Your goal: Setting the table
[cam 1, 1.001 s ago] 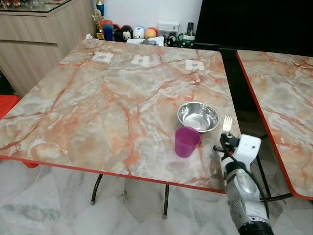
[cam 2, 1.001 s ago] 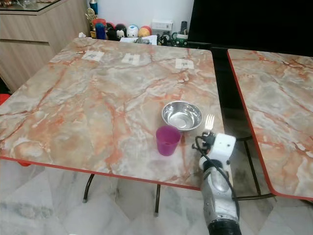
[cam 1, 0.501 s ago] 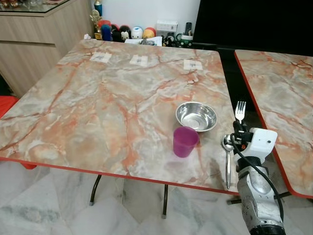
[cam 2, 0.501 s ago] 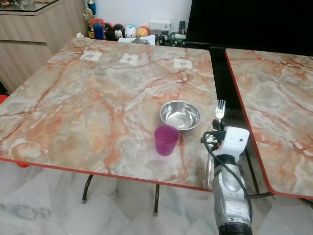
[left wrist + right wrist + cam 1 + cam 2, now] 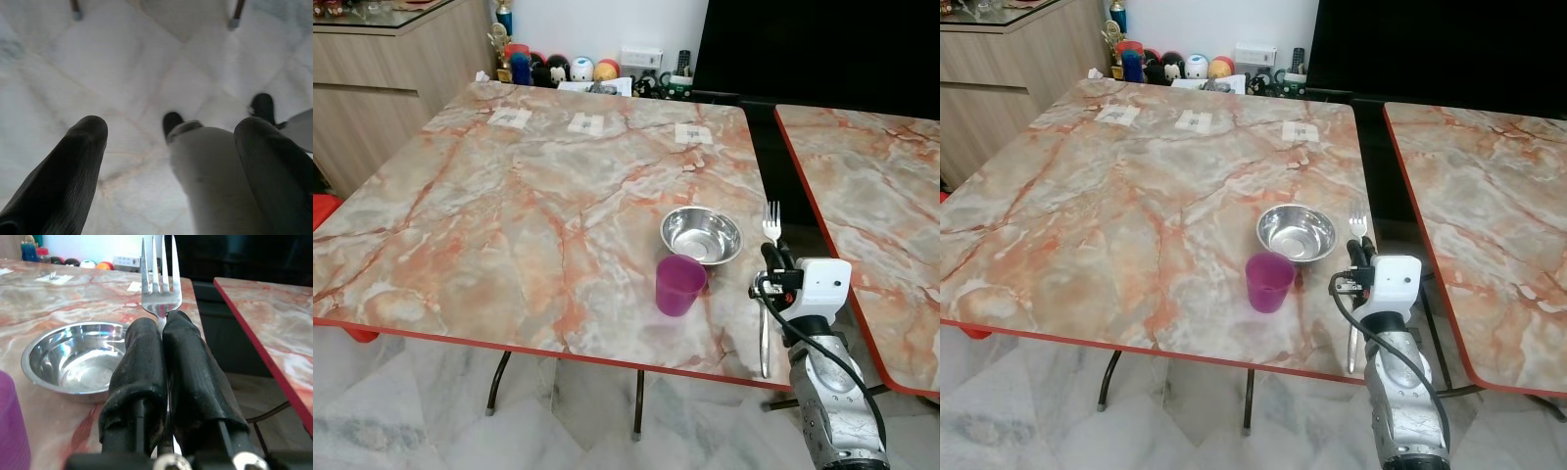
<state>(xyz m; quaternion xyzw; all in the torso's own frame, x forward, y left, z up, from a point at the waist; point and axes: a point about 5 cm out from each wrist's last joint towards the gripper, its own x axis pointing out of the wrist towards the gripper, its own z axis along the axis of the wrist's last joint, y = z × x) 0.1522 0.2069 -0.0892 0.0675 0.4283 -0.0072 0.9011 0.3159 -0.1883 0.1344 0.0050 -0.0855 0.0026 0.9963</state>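
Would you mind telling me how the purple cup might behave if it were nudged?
The purple cup looks like thin plastic, so probably light and easily slid. It stands upright and taller than wide, so a high push may tip it toward the steel bowl.

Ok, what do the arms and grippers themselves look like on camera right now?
The right arm is a silver metal tube ending in a white boxy wrist block, with a black cable looping from the block down along it. The right gripper has two long black fingers with a ribbed, rubbery skin. The left gripper has the same two rounded black fingers.
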